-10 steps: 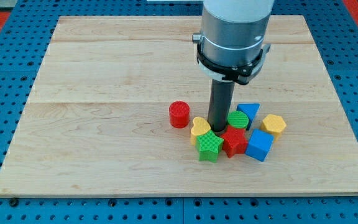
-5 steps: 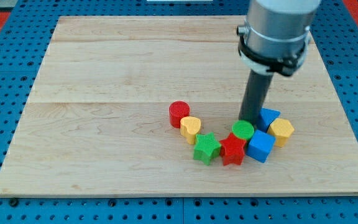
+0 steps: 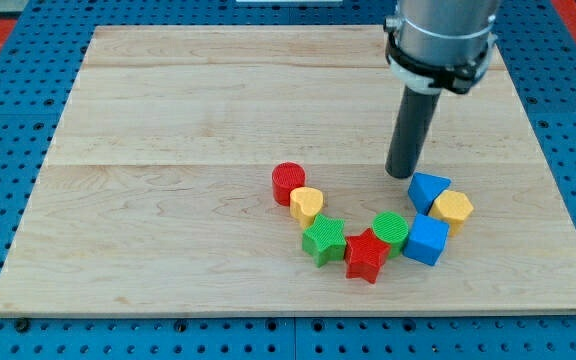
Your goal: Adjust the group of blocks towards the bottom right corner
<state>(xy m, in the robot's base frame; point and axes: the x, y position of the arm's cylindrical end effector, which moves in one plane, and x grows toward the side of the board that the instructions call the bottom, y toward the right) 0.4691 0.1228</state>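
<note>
Several blocks lie in a curved row on the wooden board [image 3: 168,120], toward the view's bottom right. From left: a red cylinder [image 3: 288,183], a yellow heart [image 3: 307,204], a green star [image 3: 324,240], a red star [image 3: 365,255], a green cylinder [image 3: 391,231], a blue cube [image 3: 425,240], a blue triangular block [image 3: 427,188] and a yellow hexagon. My tip [image 3: 401,174] is on the board just above and to the left of the blue triangular block, apart from the green cylinder below it.
The board sits on a blue pegboard surface [image 3: 8,120]. The arm's grey body [image 3: 440,40] hangs over the board's upper right part.
My tip moved from between the yellow heart and green cylinder to the right and then up. The green cylinder, red star and green star shifted down; the heart shifted left.
</note>
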